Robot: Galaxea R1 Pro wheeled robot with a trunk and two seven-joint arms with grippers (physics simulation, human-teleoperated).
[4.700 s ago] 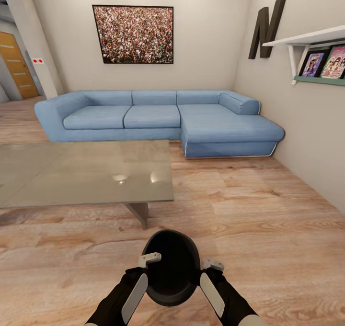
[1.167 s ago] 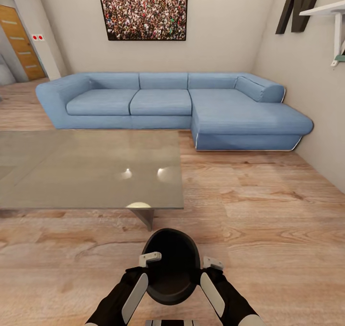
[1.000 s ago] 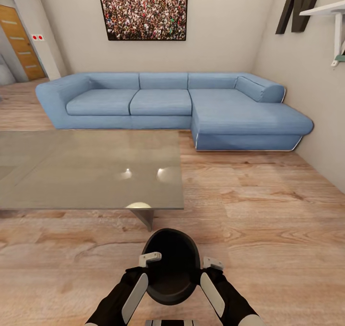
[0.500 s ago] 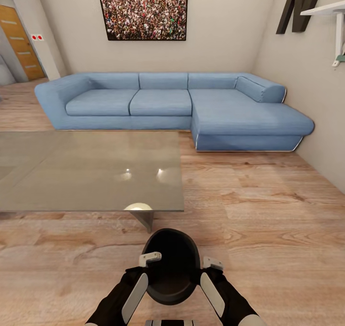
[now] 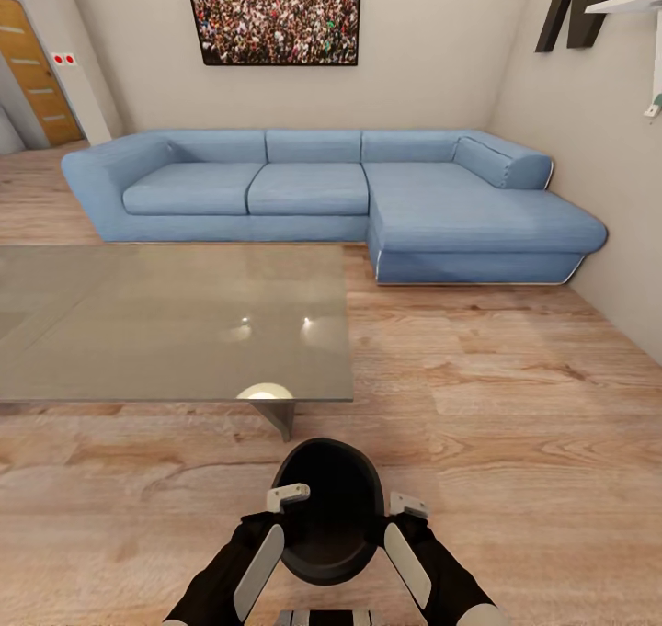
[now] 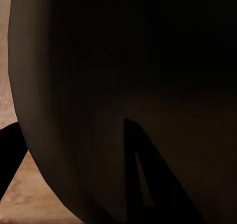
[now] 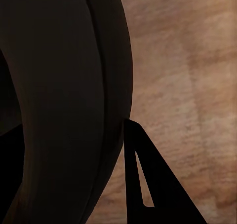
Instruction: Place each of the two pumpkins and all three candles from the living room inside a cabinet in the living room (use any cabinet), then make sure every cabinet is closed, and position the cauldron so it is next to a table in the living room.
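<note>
In the head view the matt black cauldron (image 5: 331, 508) hangs low in front of me above the wood floor, mouth facing up. My left gripper (image 5: 287, 497) is shut on its left rim and my right gripper (image 5: 405, 506) is shut on its right rim. The grey glass-topped table (image 5: 138, 332) lies just ahead and to the left, its near right corner a short way beyond the cauldron. The left wrist view shows the cauldron wall (image 6: 123, 61) close up, with a dark finger (image 6: 143, 189) against it. In the right wrist view the cauldron's side (image 7: 59, 86) sits beside a finger (image 7: 143, 184) over floorboards.
A blue corner sofa (image 5: 322, 194) runs along the far wall behind the table. A wall (image 5: 598, 194) with a white shelf (image 5: 634, 1) bounds the right side. Open wood floor (image 5: 496, 405) stretches to the right of the table. A wooden door (image 5: 32, 74) stands at far left.
The whole view has crept forward and tilted, so the sofa and table sit slightly nearer. The cauldron and both grippers keep the same place in the picture.
</note>
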